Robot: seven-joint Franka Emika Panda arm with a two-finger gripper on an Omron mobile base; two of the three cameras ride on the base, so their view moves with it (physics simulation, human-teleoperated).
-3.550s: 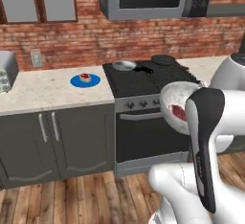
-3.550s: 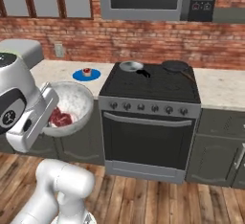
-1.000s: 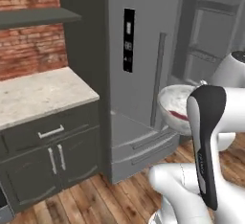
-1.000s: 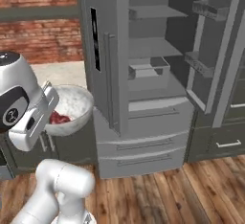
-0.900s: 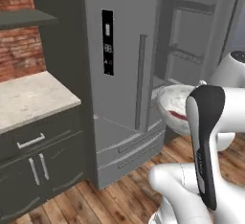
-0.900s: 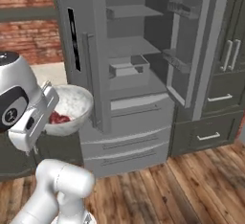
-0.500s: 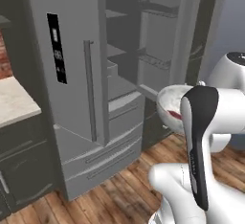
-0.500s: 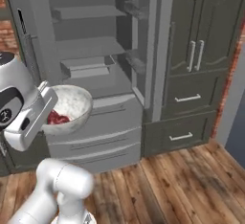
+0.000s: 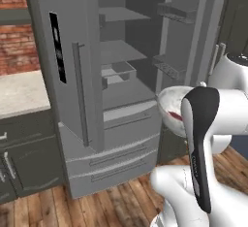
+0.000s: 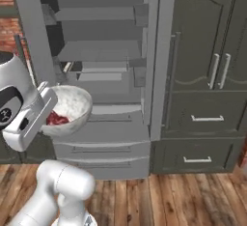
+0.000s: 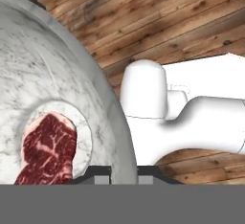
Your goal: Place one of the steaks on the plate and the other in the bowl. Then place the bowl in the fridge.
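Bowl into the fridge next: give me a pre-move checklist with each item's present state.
1. Grip: gripper clamped on the bowl rim, one finger on each side of the wall: ok.
2. Load: steak lies in the bowl bottom: ok.
3. Bowl level, nothing spilling: ok.
4. Fridge right door swung open, shelves exposed: ok.
5. Landing spot: the wide shelf looks bare; the small bin sits on another shelf: ok.
6. Bowl inside the fridge: not ok, it hangs in front of the opening above the drawers.
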